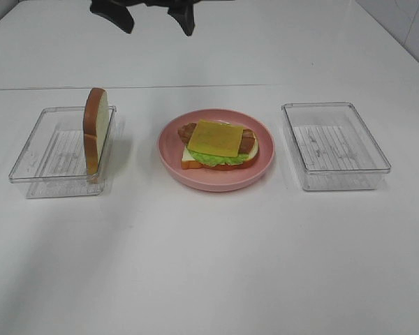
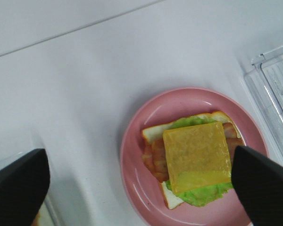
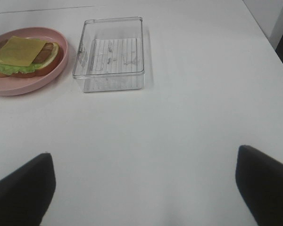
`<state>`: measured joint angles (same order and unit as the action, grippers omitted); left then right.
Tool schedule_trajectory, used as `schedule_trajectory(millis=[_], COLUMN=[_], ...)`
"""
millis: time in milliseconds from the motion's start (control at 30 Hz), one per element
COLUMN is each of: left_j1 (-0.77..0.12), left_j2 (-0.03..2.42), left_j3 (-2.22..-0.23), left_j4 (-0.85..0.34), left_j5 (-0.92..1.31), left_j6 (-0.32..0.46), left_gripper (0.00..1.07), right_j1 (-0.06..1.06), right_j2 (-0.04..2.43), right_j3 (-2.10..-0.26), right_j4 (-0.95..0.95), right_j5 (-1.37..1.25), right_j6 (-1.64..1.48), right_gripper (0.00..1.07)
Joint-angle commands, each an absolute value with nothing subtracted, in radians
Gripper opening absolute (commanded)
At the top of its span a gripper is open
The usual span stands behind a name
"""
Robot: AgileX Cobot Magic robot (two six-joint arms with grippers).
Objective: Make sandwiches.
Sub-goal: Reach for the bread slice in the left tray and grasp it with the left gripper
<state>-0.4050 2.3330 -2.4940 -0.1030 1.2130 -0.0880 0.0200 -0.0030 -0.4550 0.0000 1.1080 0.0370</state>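
Note:
An open sandwich [image 1: 218,145] lies on the pink plate [image 1: 216,184] at the table's middle: a white bread slice, green lettuce, brown bacon, and a yellow cheese square [image 1: 221,137] on top. Another bread slice [image 1: 96,129] stands on edge in the left clear tray [image 1: 35,169], leaning on its right wall. My left gripper [image 1: 158,28] hangs high beyond the plate, open and empty; its wrist view looks down on the cheese [image 2: 197,155] between its wide-spread fingers [image 2: 19,188]. My right gripper [image 3: 144,188] is open and empty over bare table, not seen in the high view.
An empty clear tray [image 1: 335,178] sits right of the plate and shows in the right wrist view [image 3: 111,80] beside the plate [image 3: 33,84]. The white table extends wide in front. A seam [image 1: 209,86] crosses it behind the trays.

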Motion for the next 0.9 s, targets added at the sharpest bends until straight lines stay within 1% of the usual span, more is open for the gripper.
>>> schedule_trajectory(millis=[33,100,167,200,267,300,367,533,633,733,900], left_j1=[-0.389,-0.380,-0.361,-0.361,-0.345,-0.345,-0.332,-0.331,-0.331,-0.331,-0.331], left_j2=[2.280,2.255,2.169,2.169,2.054,2.054,2.008,2.006,2.016,2.038,2.081], left_j3=[-2.458,-2.428,-2.319,-2.319,-2.132,-2.132,-2.049,-1.988,-1.941,-1.927,-1.929], left_j4=[-0.102,-0.099,-0.077,-0.077,-0.027,-0.027,-0.027,-0.028,-0.027,-0.016,-0.017], left_j5=[1.319,1.319,1.319,1.319,1.319,1.319,1.319,1.319,1.319,1.319,1.318], left_j6=[-0.081,-0.078,-0.064,-0.064,-0.061,-0.061,-0.043,-0.044,-0.060,-0.079,-0.089], left_gripper=[1.02,1.02,1.01,1.01,1.01,1.01,1.01,1.01,1.01,1.01,1.01], right_j1=[0.019,0.019,0.019,0.019,0.019,0.019,0.019,0.019,0.019,0.019,0.019], right_j2=[-0.033,-0.033,-0.033,-0.033,-0.032,-0.032,-0.031,-0.029,-0.029,-0.029,-0.029], right_j3=[-0.452,-0.452,-0.452,-0.452,-0.452,-0.452,-0.452,-0.452,-0.452,-0.452,-0.452], right_j4=[0.000,0.000,0.000,0.000,0.000,0.000,0.000,0.000,0.000,0.000,0.000], right_j5=[1.100,1.100,1.100,1.100,1.100,1.100,1.100,1.100,1.100,1.100,1.100], right_j6=[0.032,0.032,0.032,0.032,0.032,0.032,0.032,0.032,0.032,0.032,0.032], right_gripper=[0.98,0.98,0.98,0.98,0.98,0.98,0.98,0.98,0.98,0.98,0.98])
